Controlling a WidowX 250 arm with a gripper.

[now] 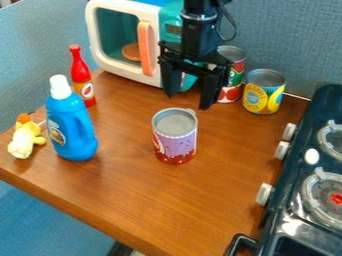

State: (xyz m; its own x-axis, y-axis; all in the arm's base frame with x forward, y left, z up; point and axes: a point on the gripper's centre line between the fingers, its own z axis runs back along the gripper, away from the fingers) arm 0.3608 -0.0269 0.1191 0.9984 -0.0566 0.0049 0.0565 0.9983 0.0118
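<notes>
Nearest, well in front of the hand [188, 101] and off to its right, stands the black stove [284, 222], with white knobs [265, 194] along its side and round burners [327, 195] on top. The wooden table [133, 200] runs beside it and beneath the hand. A little in front of the hand and slightly to its left, the purple can [176, 142] stands upright on the table, red around its base and apart from the other things. Farther left of the hand is the blue bottle [70, 127], upright with a white cap [60, 86]; just beyond its left side, the yellow toy [25, 140] sits near the table's edge. Behind the blue bottle, also left of the hand, stands the red bottle [81, 77]. The hand itself hangs pointing down, its two fingers spread wide with nothing between them, touching nothing that I can make out. To its right and a bit behind are the yellow can [264, 96] and, closer in, the red and green can [234, 80], partly hidden by the hand. Behind the hand and to its left is the white and teal microwave [100, 11], its orange handle [145, 47] upright, before the blue-gray wall [287, 40].
</notes>
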